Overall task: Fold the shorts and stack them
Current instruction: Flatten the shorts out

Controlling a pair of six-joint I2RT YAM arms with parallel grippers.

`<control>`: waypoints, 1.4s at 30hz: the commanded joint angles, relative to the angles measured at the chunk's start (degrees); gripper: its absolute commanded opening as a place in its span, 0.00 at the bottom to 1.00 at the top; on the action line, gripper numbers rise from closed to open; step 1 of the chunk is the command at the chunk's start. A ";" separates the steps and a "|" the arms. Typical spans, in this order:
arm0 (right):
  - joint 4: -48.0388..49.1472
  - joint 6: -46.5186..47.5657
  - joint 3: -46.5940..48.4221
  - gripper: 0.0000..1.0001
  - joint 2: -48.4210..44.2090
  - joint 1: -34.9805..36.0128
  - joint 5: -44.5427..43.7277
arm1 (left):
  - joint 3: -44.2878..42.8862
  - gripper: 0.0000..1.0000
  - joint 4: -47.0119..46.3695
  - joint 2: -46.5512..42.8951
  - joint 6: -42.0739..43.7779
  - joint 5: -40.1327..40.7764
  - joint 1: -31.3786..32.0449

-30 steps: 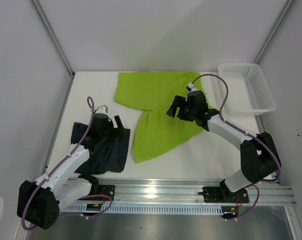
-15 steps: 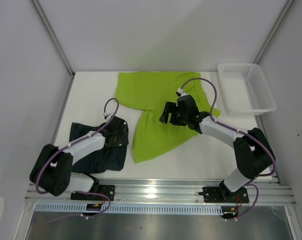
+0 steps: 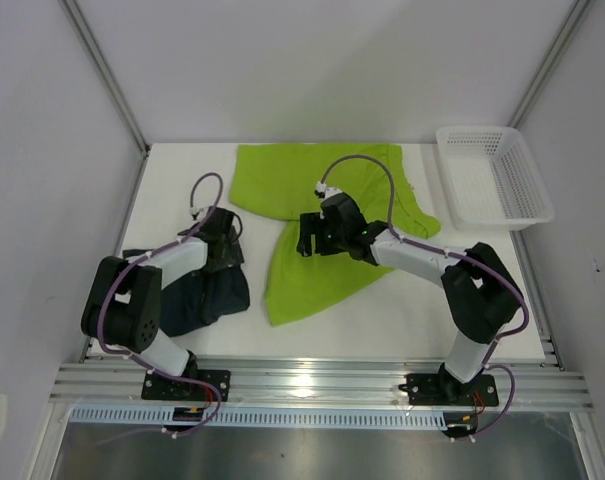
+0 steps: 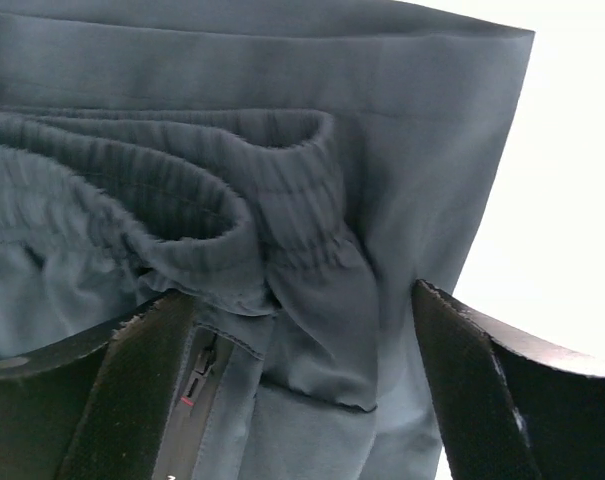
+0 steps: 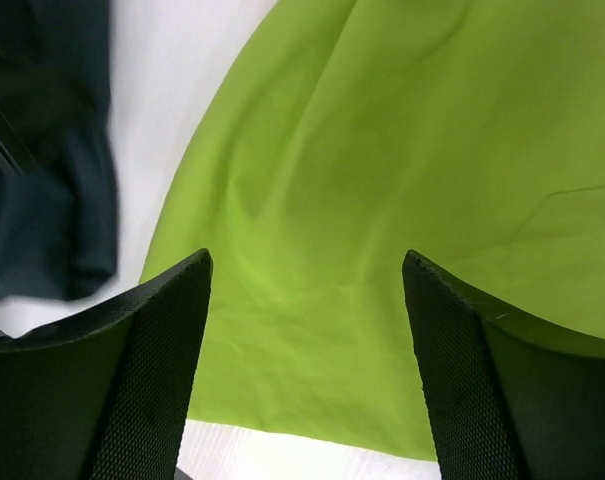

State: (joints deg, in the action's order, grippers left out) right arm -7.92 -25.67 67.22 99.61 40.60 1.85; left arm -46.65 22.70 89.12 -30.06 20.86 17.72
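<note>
Shorts, two pairs: dark navy fabric shorts bunched at near left of white table, ribbed waistband rumpled and doubled over; bright lime green fabric shorts spread mid-table, one leg toward near edge, just beside the navy pair. Left gripper low at the navy waistband, jaws wide apart astride a fold, nothing clamped. Right gripper over the lime leg, jaws apart, empty. Risks, as judged: pinching several navy layers at once, so dragging the heap instead of flattening it; catching one lime layer only, so skewing the fold. White plastic mesh basket far right, well apart.
</note>
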 commanded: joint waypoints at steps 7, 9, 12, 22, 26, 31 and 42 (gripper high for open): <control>-2.79 4.75 4.23 0.73 4.09 11.93 -7.99 | 2.70 0.99 -7.13 -1.83 0.89 -6.62 -17.27; -3.41 5.28 5.11 0.73 4.71 13.88 -10.01 | 3.85 0.99 -8.37 -3.94 0.36 -5.84 -17.54; -3.77 6.50 6.51 0.72 5.41 17.57 -13.43 | 5.17 0.99 -9.33 -9.39 -0.17 -6.97 -17.45; -9.83 10.82 12.93 0.65 10.69 28.21 -23.90 | 7.99 0.99 -6.53 -29.26 -4.12 -14.97 -17.28; -13.25 10.90 16.62 0.65 13.93 31.46 -28.81 | 5.44 0.99 -3.02 -34.09 -3.60 -17.69 -17.28; -22.38 10.73 23.56 0.65 22.63 34.98 -41.73 | 6.31 0.99 -1.34 -39.63 -4.91 -18.14 -17.45; -18.99 3.79 19.71 0.00 17.64 34.99 -50.10 | 15.44 0.99 -8.89 -44.21 -8.60 -25.58 -17.54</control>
State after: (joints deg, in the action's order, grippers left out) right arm -28.80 -18.26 88.42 122.65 76.09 -42.57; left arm -33.43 18.70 44.99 -36.42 2.33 0.38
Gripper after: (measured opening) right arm 0.024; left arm 0.990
